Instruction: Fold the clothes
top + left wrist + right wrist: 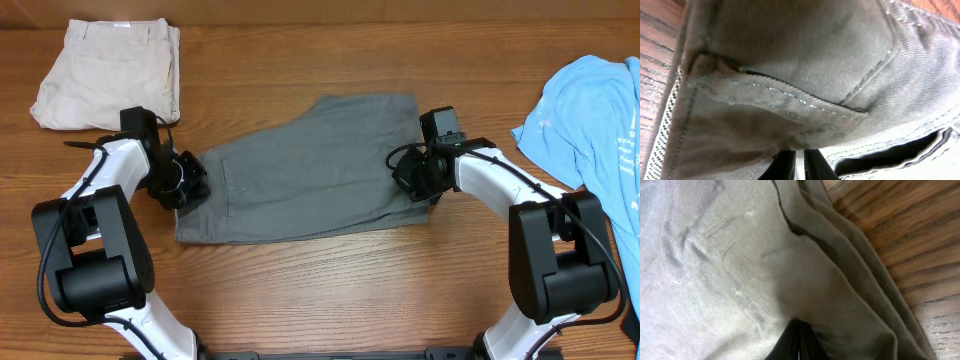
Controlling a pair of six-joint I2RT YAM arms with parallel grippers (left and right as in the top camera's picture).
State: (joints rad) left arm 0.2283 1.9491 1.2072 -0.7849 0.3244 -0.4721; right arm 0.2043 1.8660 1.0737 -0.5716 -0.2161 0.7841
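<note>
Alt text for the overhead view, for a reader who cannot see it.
The grey shorts lie spread in the middle of a wooden table, the left gripper at their left end and the right gripper at their right end. Folded beige shorts sit at the far left corner, and a light-blue T-shirt lies at the right edge.

The mid-grey cotton shorts [300, 170] lie flat in the middle of the wooden tabletop [320, 290]. The left tool [185, 188] sits at their left end and the right tool [412, 175] at their right end, each on the cloth's edge. Folded beige cotton shorts [105, 85] lie behind and to the left, well apart. A crumpled light-blue T-shirt [600, 120] lies at the far right edge.
</note>
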